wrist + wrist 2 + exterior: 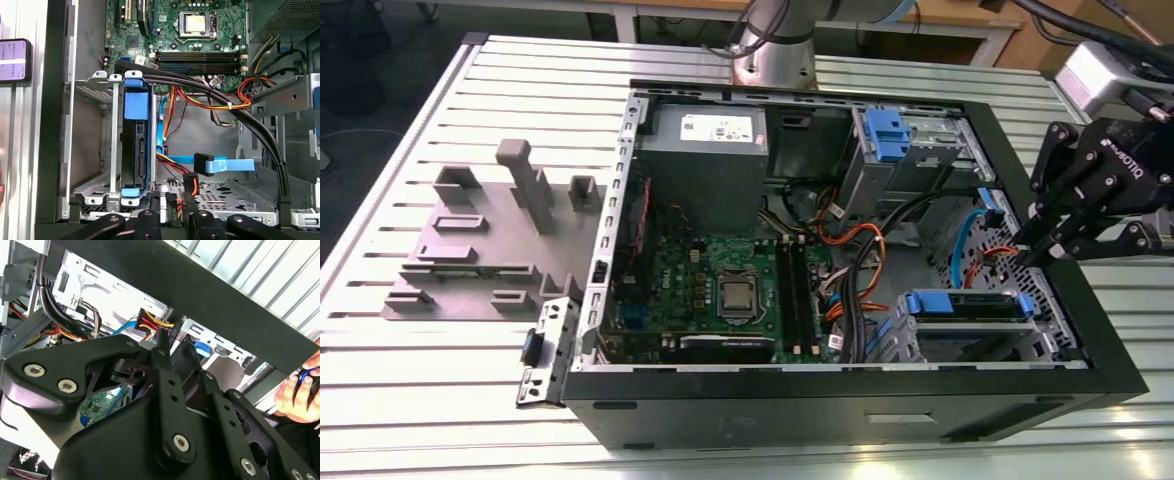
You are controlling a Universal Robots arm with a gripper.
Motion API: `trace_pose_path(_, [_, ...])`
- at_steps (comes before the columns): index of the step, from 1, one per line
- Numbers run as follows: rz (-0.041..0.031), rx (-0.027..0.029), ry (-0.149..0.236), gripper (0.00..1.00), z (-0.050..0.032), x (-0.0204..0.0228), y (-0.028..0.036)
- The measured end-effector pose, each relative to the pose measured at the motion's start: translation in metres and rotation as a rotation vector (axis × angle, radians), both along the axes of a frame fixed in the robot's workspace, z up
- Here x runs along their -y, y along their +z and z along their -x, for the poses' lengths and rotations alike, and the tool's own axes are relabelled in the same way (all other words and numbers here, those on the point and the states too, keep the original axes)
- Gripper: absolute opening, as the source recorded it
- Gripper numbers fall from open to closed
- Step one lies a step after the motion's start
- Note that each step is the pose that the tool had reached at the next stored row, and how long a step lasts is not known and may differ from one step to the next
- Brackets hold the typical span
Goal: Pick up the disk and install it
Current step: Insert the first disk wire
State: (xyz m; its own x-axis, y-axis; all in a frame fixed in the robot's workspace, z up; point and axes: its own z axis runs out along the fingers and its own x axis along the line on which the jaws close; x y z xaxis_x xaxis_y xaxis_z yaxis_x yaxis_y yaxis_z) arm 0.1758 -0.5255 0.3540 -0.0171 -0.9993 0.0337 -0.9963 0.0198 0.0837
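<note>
The disk (967, 305) sits in the metal drive cage at the near corner of the open computer case (854, 410), on the exterior view's right, its blue carrier frame facing up. In the first wrist view the disk (136, 145) stands on edge between the cage rails, with blue tabs at both ends. My gripper (1034, 255) hangs above the case's wall on the exterior view's right, a short way from the disk and not touching it. The black links of the gripper (172, 220) show in the first wrist view, with nothing held.
Orange, red, black and blue cables (854, 270) cross the case between the motherboard (720, 290) and the cage. Another blue carrier (887, 135) is in the far bay. A grey fixture (480, 240) stands on the table. A person's hand (300, 395) is beside the case.
</note>
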Motion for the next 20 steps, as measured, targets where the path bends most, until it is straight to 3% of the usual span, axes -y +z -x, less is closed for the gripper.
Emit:
trace_pose_path(3, [0.0007,-0.0089,0.0,0.31,-0.003,-0.001,-0.0015])
trace_pose_path(6, [0.0018,-0.0124,0.0,0.31,-0.0043,-0.0012,-0.0016])
trace_pose_path(10, [0.0026,-0.0125,0.0,0.31,-0.0044,-0.0012,-0.0021])
trace_pose_path(14, [0.0105,-0.0125,0.0,0.3,-0.0044,-0.0012,-0.0031])
trace_pose_path(15, [0.0112,-0.0125,0.0,0.23,-0.0045,-0.0012,-0.0031])
trace_pose_path(20, [0.0112,-0.0125,0.0,0.23,-0.0047,-0.0012,-0.0047])
